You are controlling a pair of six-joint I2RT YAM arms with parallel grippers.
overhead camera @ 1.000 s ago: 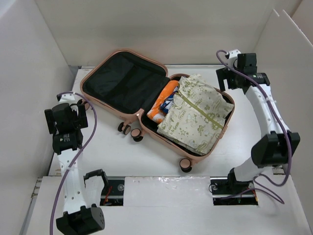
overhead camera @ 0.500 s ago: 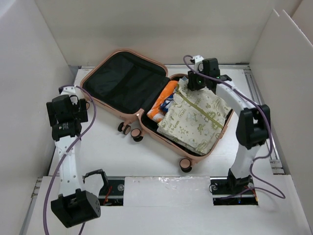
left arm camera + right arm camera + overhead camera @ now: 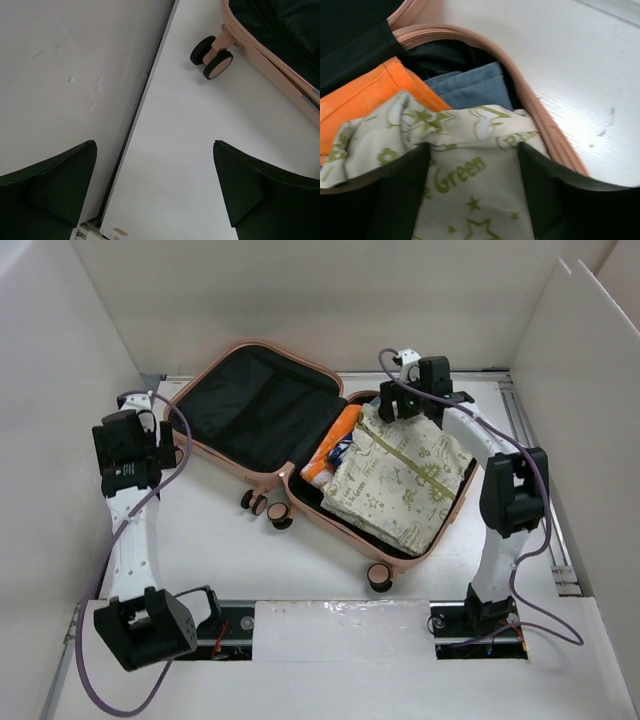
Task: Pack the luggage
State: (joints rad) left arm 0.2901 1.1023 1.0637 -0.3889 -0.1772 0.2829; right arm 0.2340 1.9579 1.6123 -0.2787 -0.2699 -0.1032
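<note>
The luggage (image 3: 338,532) lies open on the table (image 3: 230,550). Its empty black-lined lid is spread to the left. Its other half, on the right, is filled.

In that half a cream printed cloth (image 3: 400,480) lies on top and covers most of it. An orange item (image 3: 335,440) sits along its left side. A strip of blue denim (image 3: 470,87) shows at the far corner.

The right gripper (image 3: 472,150) hangs over that far corner. Its fingers are apart and straddle the folded edge of the cream cloth, just inside the pink rim. The cloth lies flat between them, with no sign of a pinch.

The left gripper (image 3: 155,150) hovers over bare table. It is spread wide and holds nothing. The side wall (image 3: 65,75) is on one side of it and a wheel (image 3: 212,57) of the lid half is just ahead.

Loading looks about done, so the step in hand seems to be tucking the cloth down so nothing rides over the rim. The cream edge is bunched close against the shell at that corner and could catch in the seam.

The next move likely calls for the right gripper to push or draw that edge inward and then lift clear. After that the left gripper, already near the lid, would need to get under the lid's outer edge and swing it over the packed half. The right arm must be out of the way first.
</note>
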